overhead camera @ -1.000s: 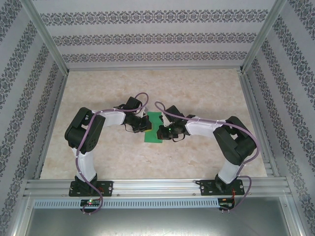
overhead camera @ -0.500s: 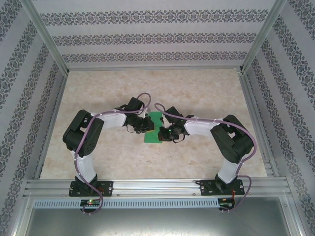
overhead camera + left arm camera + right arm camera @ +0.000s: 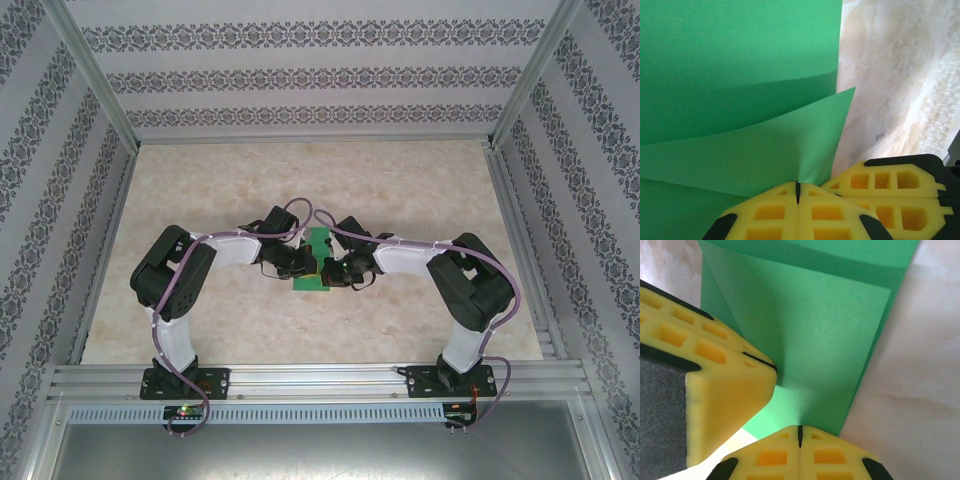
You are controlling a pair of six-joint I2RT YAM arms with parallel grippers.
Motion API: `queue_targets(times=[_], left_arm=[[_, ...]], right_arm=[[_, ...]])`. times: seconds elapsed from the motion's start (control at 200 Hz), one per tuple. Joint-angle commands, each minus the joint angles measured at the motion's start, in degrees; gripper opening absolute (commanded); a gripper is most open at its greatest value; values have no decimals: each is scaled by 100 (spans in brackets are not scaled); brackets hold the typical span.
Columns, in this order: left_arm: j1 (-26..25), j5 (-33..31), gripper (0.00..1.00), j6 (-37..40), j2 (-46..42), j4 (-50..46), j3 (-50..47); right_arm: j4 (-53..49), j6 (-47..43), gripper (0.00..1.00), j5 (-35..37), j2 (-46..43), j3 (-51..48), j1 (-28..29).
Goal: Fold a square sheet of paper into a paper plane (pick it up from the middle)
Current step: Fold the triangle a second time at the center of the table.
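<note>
Enclosure: patterned walls (image 3: 320,75) close off the 9, 12 and 3 o'clock sides, and an aluminium rail (image 3: 320,378) runs along the 6 o'clock edge. The marbled table (image 3: 400,180) has a broad free band toward 12 o'clock and open strips along both side edges. A narrower free strip lies at 6 o'clock between the work and the rail. The left arm (image 3: 175,285) rises from the rail at 7 o'clock and the right arm (image 3: 468,295) at 5 o'clock. Both elbow outward and reach in to meet near the table's centre, well apart from every wall. The square sheet of paper (image 3: 311,283) lies at that centre, long axis 12 to 6 o'clock, partly folded into layers, its middle covered by the two wrists. In the left wrist view the sheet (image 3: 740,55) shows stacked layers with straight edges. One flap corner points to 2 o'clock and bare table lies beyond it toward 3 o'clock. In the right wrist view the sheet (image 3: 815,330) has a clean long edge running from 1 to 5 o'clock, with free table past it. The left gripper (image 3: 298,260) comes in from 9 o'clock. Its pincer (image 3: 797,192) is pressed fully together, and a crease of the paper runs into the seam, so it grips the sheet. The right gripper (image 3: 336,270) comes in from 3 o'clock, its pincer (image 3: 800,434) likewise closed tight on the sheet's near edge. The two pairs of fingertips stand just beside each other.
</note>
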Motion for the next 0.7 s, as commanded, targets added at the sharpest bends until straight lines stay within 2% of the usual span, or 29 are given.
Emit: queue_targets(times=[0.0,0.27,0.694], left_arm=[[-90,-192,3,209,196,130,-96],[86,-967,3,305,159,-104,-190],[1297,-1083,4,587,399,-600,183]], right_arm=[[-463,-92,1,296,323,-81,-11],[-837,-293,1,482,360,-226,-21],[-1013,-397,1,548,290,-439,-47]])
